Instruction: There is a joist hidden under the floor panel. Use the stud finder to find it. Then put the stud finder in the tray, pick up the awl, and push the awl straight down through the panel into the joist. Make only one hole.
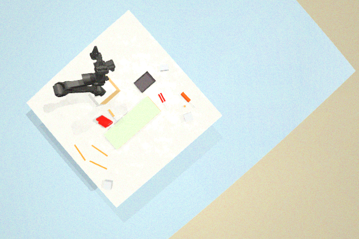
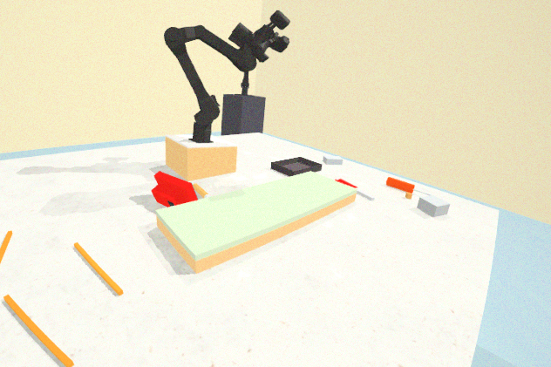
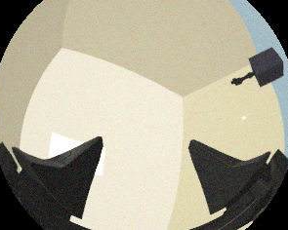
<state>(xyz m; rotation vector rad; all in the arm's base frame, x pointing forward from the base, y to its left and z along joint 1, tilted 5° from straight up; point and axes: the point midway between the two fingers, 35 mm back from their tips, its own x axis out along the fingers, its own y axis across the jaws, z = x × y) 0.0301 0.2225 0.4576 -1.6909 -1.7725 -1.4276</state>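
My gripper (image 3: 146, 142) (image 2: 283, 31) is open and empty, raised high above the table and tilted upward. The red stud finder (image 1: 104, 121) (image 2: 174, 190) lies on the table, beside the left part of the pale green floor panel (image 1: 132, 122) (image 2: 258, 211). No hole shows in the panel; the joist is hidden. The dark tray (image 1: 144, 82) (image 2: 295, 166) is empty, behind the panel. Three handled tools lie around: one with an orange-red handle (image 1: 185, 96) (image 2: 399, 184), one with a red striped handle (image 1: 161, 97) (image 2: 346, 183), one with a yellow-orange handle (image 1: 111, 113) (image 2: 200, 190). I cannot tell which is the awl.
The arm stands on a wooden block (image 2: 211, 161). Three orange sticks (image 1: 99, 150) (image 1: 79, 152) (image 1: 98, 164) lie at the left. Grey blocks (image 1: 187, 117) (image 1: 164, 67) (image 1: 107, 184) stand near the table edges. A small orange piece (image 1: 184, 105) (image 2: 408, 195) lies by the orange-red handle.
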